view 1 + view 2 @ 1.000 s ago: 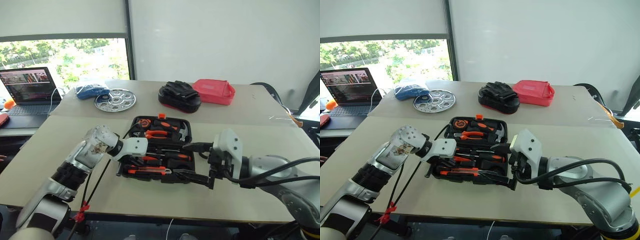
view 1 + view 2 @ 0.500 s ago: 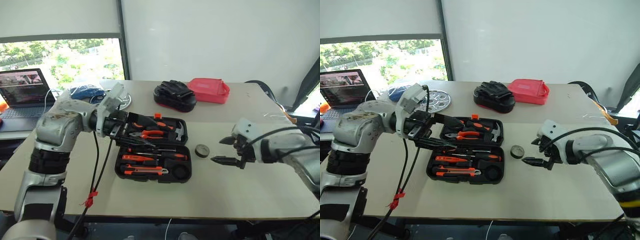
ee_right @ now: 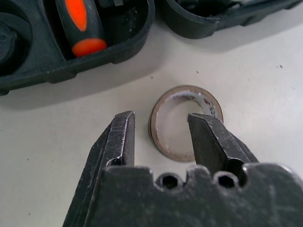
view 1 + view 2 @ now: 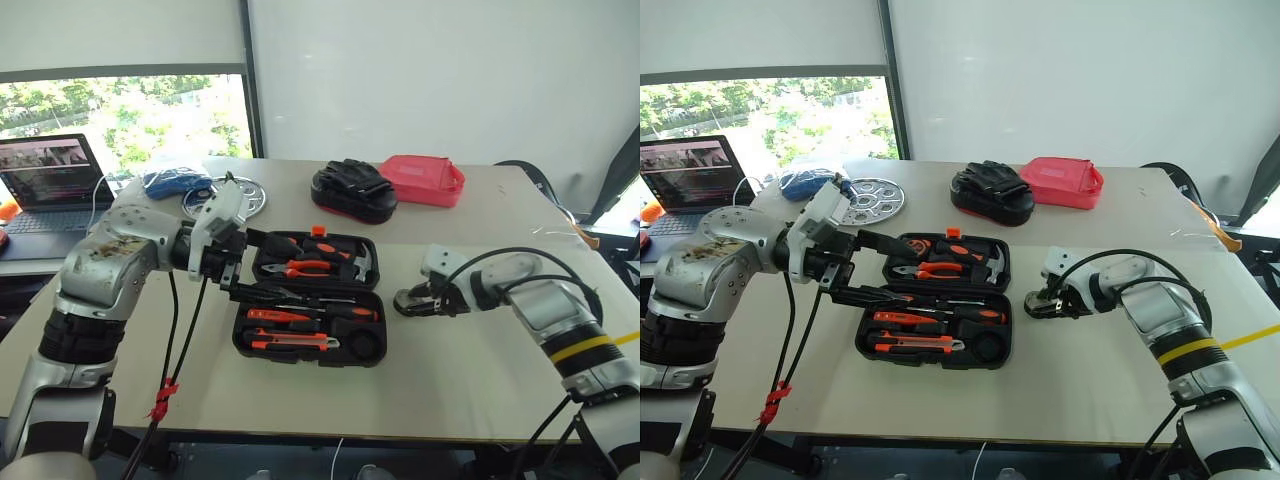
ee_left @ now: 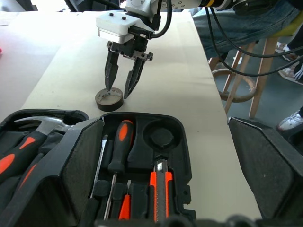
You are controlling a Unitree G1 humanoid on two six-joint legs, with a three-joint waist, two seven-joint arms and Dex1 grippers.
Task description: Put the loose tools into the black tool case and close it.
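Observation:
The black tool case (image 4: 243, 348) lies open in the middle of the table. Orange-and-black screwdrivers (image 4: 300, 315) and a utility knife (image 4: 290, 343) sit in its slots, and its round recess (image 4: 365, 343) is bare. The small tape roll (image 5: 110, 99) lies flat on the table just right of the case. My right gripper (image 3: 161, 127) is down at the tape roll (image 3: 185, 90), open, with one fingertip (image 3: 208, 135) inside the ring and the other outside with a small gap. My left gripper (image 4: 280, 268) hangs wide open above the case's left side, holding nothing.
At the back stand a black glove heap (image 4: 352, 190), a red pouch (image 4: 425, 180), a round perforated plate (image 4: 245, 197) and a blue bundle (image 4: 175, 182). A laptop (image 4: 45, 185) sits far left. Bare tabletop lies right of and in front of the case.
My left gripper rose from the case and opened wide. My right gripper swung out to the right, came down on the tape roll, and its fingers narrowed around the roll's wall.

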